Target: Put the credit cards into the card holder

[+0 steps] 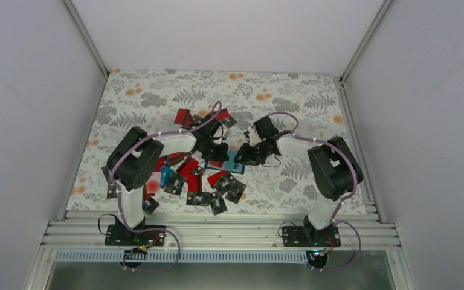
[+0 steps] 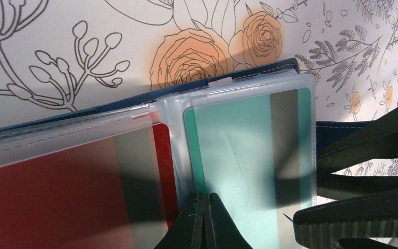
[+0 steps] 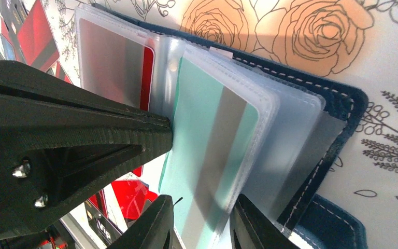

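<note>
The left gripper (image 2: pixel 204 220) is fully closed and holds nothing. At the bottom centre of its wrist view, its black fingertips press down on the middle fold of the card holder (image 2: pixel 269 66), a dark navy folding case lying open with clear plastic sleeves. A red card with a grey stripe (image 2: pixel 57 192) sits in the sleeve on the left of that view. A teal card with a grey stripe (image 2: pixel 238 150) sits in the sleeve on the right.

The right gripper (image 3: pixel 203 199) has its jaws partly apart at the bottom of its wrist view, one finger on each side of the raised sleeve holding the teal card. It is not clamping the sleeve yet.

In the top view the holder lies in the middle of the floral tablecloth (image 1: pixel 157 96), between the two grippers. The loose red-and-black credit cards (image 1: pixel 199 196) are scattered lower left of it.
</note>
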